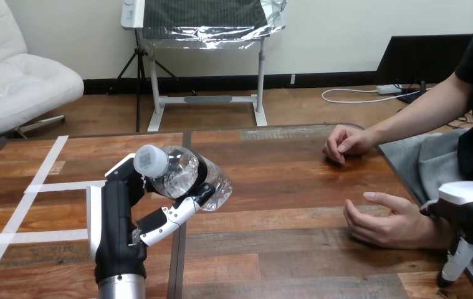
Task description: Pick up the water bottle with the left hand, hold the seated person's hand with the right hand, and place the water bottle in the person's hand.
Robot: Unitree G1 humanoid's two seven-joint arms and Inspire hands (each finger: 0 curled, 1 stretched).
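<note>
Water bottle [187,177]: gripped in left hand [116,215], base pointing right.
Person's near hand [384,223]: well right, cupped.
Right hand [470,200]: beside it; open and empty.

The wooden tabletop [283,187] was built of dark planks, with a narrow seam [176,268] running from its near edge to its far edge. Strips of white tape [59,185] crossed its left part, one slanting, others level. The person's farther hand [344,143] rested curled near the far right corner; the person's nearer hand [383,221] lay open by the right edge.
</note>
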